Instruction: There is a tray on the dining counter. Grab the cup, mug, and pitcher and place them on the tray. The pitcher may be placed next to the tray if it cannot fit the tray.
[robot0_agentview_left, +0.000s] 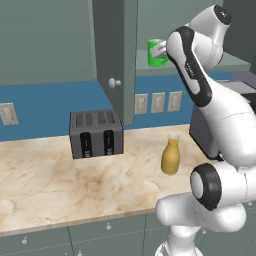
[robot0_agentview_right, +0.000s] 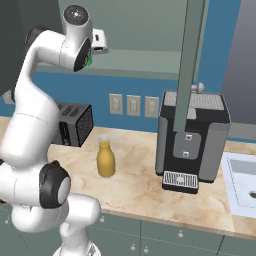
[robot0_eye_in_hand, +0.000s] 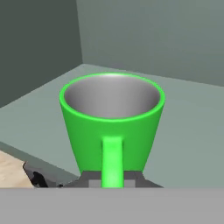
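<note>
White arm raised high; end effector (robot0_eye_in_hand: 112, 177) on mug (robot0_eye_in_hand: 112, 124) handle

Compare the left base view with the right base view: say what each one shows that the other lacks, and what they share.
Left base view alone: the green mug on the open cabinet's shelf, with the gripper at its side, and the toaster's front slots. Right base view alone: the coffee machine whole and a sink corner. Both: the pitcher upright on the marble counter, the toaster, the wall outlets.

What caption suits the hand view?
Tool shut on the handle of a bright green mug on a grey-green cabinet shelf.
</note>
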